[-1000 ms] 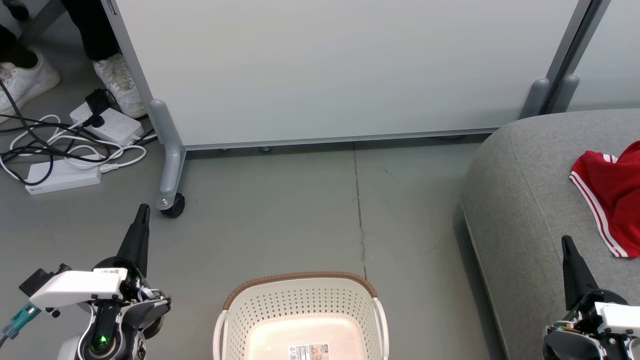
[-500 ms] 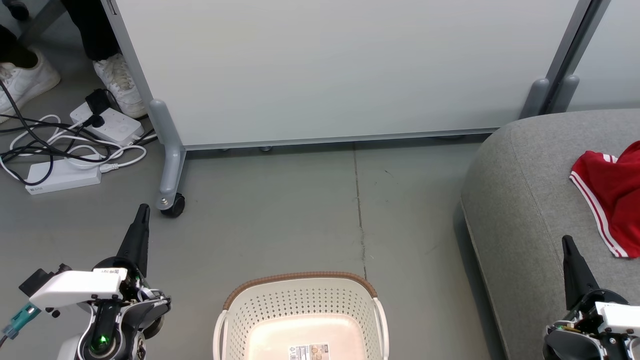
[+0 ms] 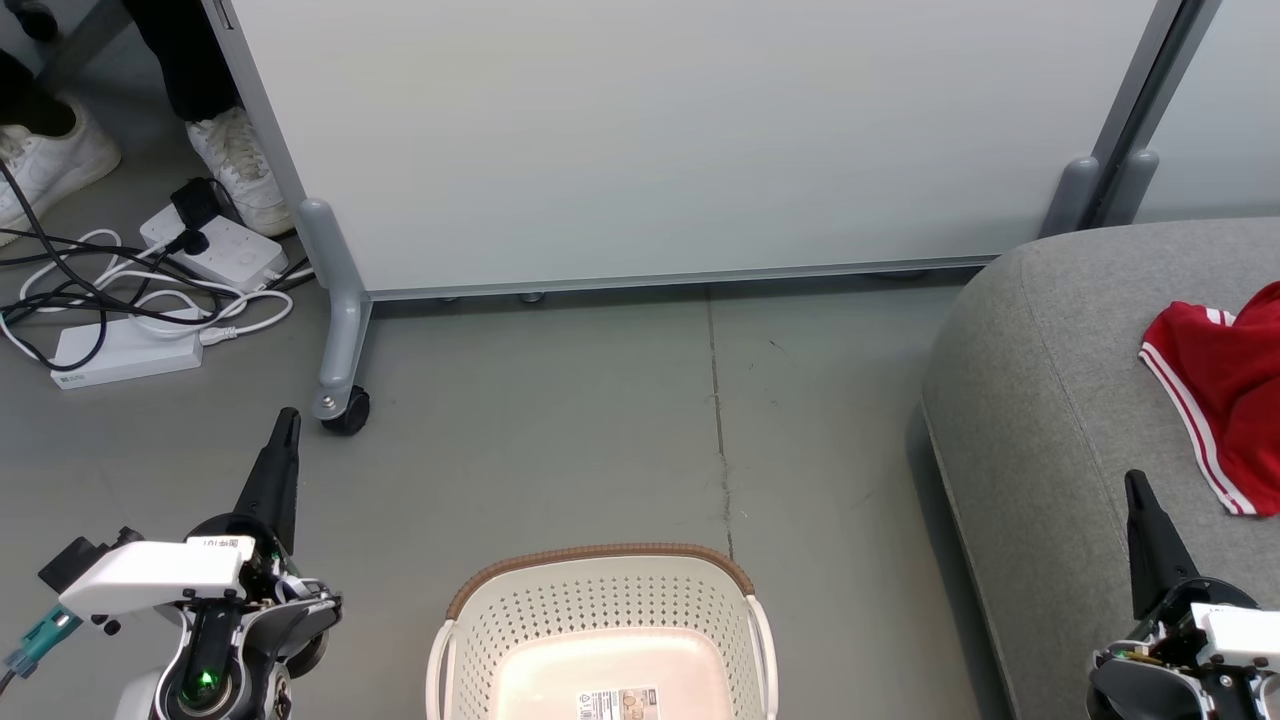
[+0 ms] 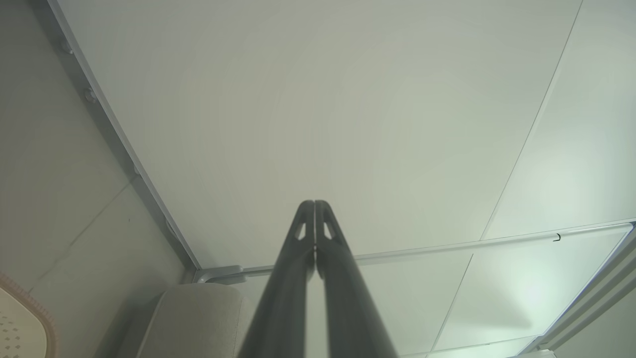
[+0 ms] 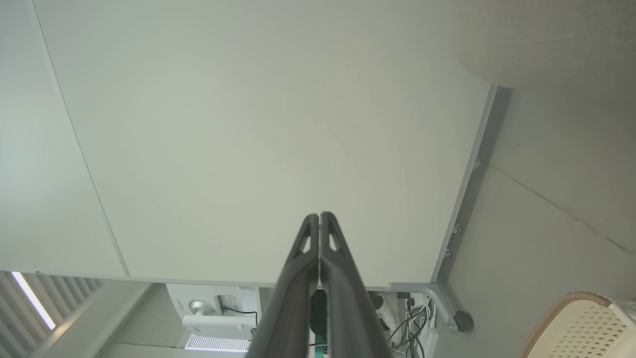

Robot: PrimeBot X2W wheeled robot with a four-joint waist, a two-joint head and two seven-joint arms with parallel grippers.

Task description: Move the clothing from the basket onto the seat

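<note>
A wide white partition panel (image 3: 680, 140) on grey wheeled legs stands across the far side, with grey floor (image 3: 560, 430) in front of it. The seat (image 3: 1040, 400) fills the right side, its rounded corner towards the panel. The basket (image 3: 600, 552) sits on the floor at the near middle, well to the left of the seat, its pale bottom and a printed label showing. The clothing (image 3: 1215, 380) lies crumpled on the seat at the far right, its white stripes along the left hem. The left gripper (image 3: 288, 418) hangs over the floor at the near left, fingers pressed together, gripping nothing. The right gripper (image 3: 1133, 482) is over the near part of the seat, just short of the clothing and apart from it, its fingers likewise closed tight and empty. White power strips (image 3: 125, 350) with tangled cables lie at the far left, beside a person's white shoes (image 3: 240, 165).
</note>
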